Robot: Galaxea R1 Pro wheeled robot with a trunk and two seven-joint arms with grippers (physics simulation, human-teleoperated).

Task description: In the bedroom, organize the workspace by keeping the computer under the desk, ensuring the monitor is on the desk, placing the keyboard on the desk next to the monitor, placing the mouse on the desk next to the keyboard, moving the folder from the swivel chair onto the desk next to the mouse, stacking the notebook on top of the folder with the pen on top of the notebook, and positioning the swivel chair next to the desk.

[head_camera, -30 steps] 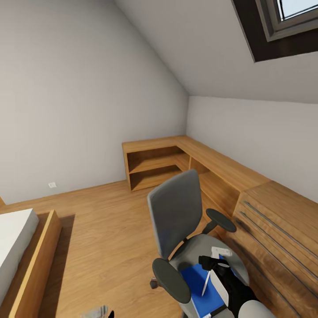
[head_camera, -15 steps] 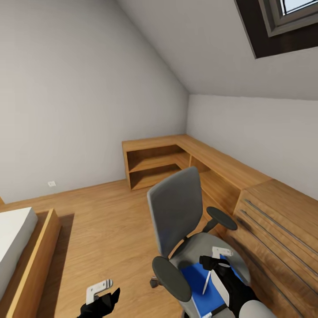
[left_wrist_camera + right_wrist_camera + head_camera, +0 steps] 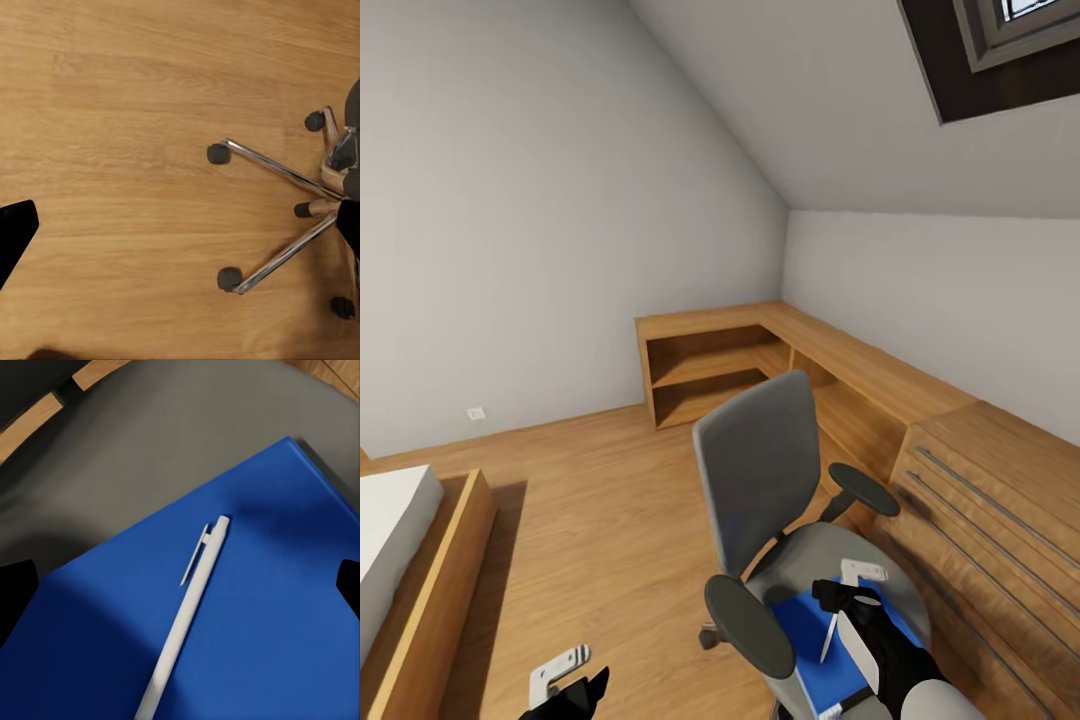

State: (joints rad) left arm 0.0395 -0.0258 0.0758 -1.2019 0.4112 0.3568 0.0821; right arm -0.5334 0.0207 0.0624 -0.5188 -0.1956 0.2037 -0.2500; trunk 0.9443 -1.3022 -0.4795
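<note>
A long L-shaped wooden shelf unit runs along the far wall into the corner, joining a wooden drawer cabinet that stands just beside the swivel chair. A bed with a wooden frame sits well apart across open plank floor, which leaves broad free room beside the chair's chrome base. On the grey seat lies the blue folder, one corner near the seat's edge, with the pale pen lying on top of it. The right hand hovers above the folder, fingers spread wide apart. The left hand hangs low over bare floor; whether it is spread, I cannot tell.
</note>
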